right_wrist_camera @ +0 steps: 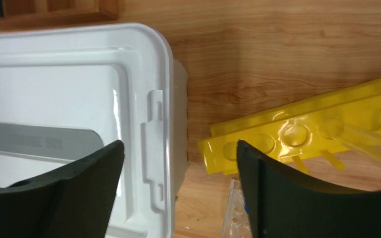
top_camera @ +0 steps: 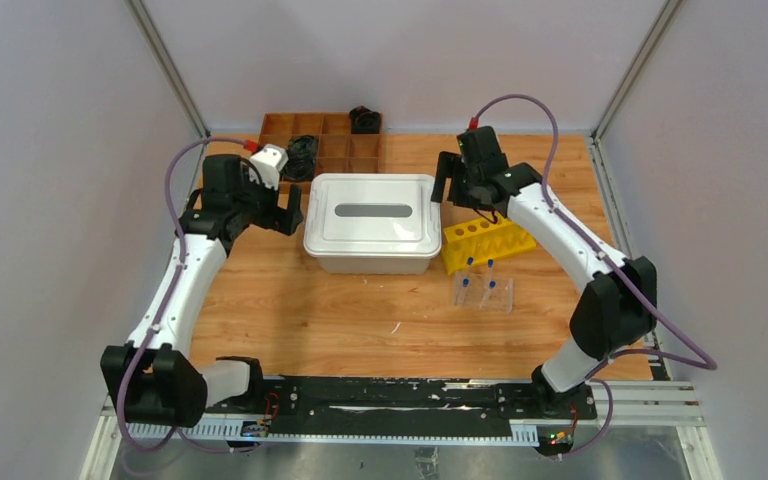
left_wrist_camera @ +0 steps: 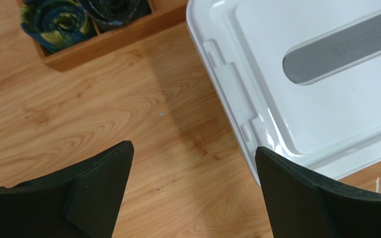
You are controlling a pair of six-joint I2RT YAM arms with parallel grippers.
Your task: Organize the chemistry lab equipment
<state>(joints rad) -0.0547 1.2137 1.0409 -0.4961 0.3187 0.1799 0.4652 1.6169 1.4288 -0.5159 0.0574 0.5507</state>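
White box (top_camera: 370,225) lidded, blue-capped tubes (top_camera: 491,285) standing in clear rack (top_camera: 480,301)

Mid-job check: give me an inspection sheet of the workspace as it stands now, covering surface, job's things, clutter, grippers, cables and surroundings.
Surface: wooden table; a white box sits at its centre, lid on.
Job's things: yellow rack lies right of the box; clear rack sits in front of it, holding blue-capped tubes.
Clutter: wooden divided tray at the far edge, black coils in it.
Grippers: left gripper open, empty, beside the box's left side; right gripper open, empty, over the box's right edge.
Cables: purple cables, one looping off each arm.
Surroundings: grey walls, metal frame posts; black strip and metal rail with wiring along the near edge.
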